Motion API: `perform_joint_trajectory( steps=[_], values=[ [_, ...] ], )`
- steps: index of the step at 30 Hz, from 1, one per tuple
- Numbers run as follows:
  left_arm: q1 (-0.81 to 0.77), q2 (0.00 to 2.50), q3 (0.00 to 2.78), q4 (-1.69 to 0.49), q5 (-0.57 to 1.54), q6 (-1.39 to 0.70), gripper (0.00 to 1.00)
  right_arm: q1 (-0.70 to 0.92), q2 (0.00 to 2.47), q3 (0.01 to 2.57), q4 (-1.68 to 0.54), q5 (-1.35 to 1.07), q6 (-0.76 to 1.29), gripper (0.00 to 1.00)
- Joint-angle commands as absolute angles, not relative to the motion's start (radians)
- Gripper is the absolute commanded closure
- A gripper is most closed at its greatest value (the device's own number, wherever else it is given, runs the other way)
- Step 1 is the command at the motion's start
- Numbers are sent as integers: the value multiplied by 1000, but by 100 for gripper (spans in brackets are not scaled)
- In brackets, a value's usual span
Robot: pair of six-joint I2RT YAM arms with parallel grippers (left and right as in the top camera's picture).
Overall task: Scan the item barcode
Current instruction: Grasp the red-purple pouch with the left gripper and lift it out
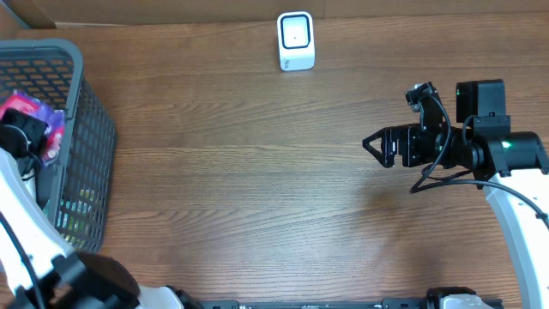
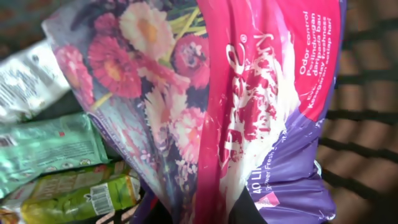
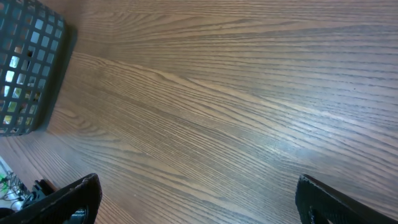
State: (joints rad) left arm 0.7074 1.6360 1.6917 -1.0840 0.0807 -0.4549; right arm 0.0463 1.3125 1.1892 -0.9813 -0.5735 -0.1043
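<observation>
Overhead, the brown wooden worktop [image 1: 257, 189] carries a dark grey mesh basket [image 1: 81, 129] at its left edge and a small white scanner [image 1: 296, 40] standing at the far edge, near the middle. The left arm reaches up from the lower left corner into the basket, where the left pincer [image 1: 19, 129] sits against a pink and purple flowered pouch [image 1: 36, 116]. The pouch lies inside the basket, well apart from the scanner. On the right side the right pincer [image 1: 371, 146] hangs above bare wood, pointing left, its jaws spread wide with nothing between them.

Next, the left wrist view is almost filled by the flowered pouch, standing on end, with printed blooms on its left half and a magenta and purple panel with white lettering on its right. Its lower edge runs down into the dark jaws at the bottom of the frame, which are closed tight on it. Behind it to the left lie a white sachet [image 2: 25, 81] and two green packets [image 2: 59, 149], the lower one bearing a small barcode. The basket's mesh wall shows at the right.

Lastly, the right wrist view looks down on wood grain, with a corner of the basket at the upper left. The black fingers [image 3: 68, 199] show only at the two bottom corners, far apart and empty.
</observation>
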Motion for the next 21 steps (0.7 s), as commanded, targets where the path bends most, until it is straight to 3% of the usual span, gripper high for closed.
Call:
perform_joint_trajectory(
  steps=[1, 8, 13, 21],
  values=[
    [653, 1568, 1719, -1081, 71, -375, 96, 44, 1312, 1212, -978, -585, -101, 0],
    [448, 1473, 1719, -1013, 64, -225, 96, 44, 1312, 1212, -979, -585, -101, 0],
    [306, 1416, 1719, -995, -81, -217, 96, 44, 1312, 1212, -979, -585, -101, 0],
    [278, 1402, 1720, -993, -133, -217, 96, 44, 1312, 1212, -979, -585, -101, 0]
  ],
)
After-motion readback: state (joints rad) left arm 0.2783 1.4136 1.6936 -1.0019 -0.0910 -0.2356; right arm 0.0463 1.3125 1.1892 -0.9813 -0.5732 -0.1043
